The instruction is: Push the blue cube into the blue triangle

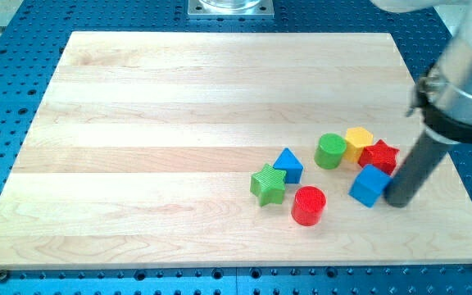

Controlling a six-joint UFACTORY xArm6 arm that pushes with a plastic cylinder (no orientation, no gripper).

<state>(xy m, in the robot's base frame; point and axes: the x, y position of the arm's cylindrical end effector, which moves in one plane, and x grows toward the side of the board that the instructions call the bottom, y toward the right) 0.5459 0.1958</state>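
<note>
The blue cube (369, 185) sits on the wooden bench (179, 98), well to the view's right of the blue triangle (288, 165). My tip (399, 201) rests just beside the cube's right face; the arm carries no jaws. A red cylinder (309, 205) stands between cube and triangle, lower down; a red star (379, 155) touches the cube's top.

Single camera view, mount not on record. It looks down at a slant onto the wooden board (179, 123) from beyond the view's bottom edge, facing toward the view's top; the board's side edges converge upward, so the far edge lies at the top. Framing is close enough that the board nearly fills the picture, with blue perforated table (6, 33) showing around it. A metal base plate (229, 7) is cut off at the top edge. No second view, so no overlap to log.
</note>
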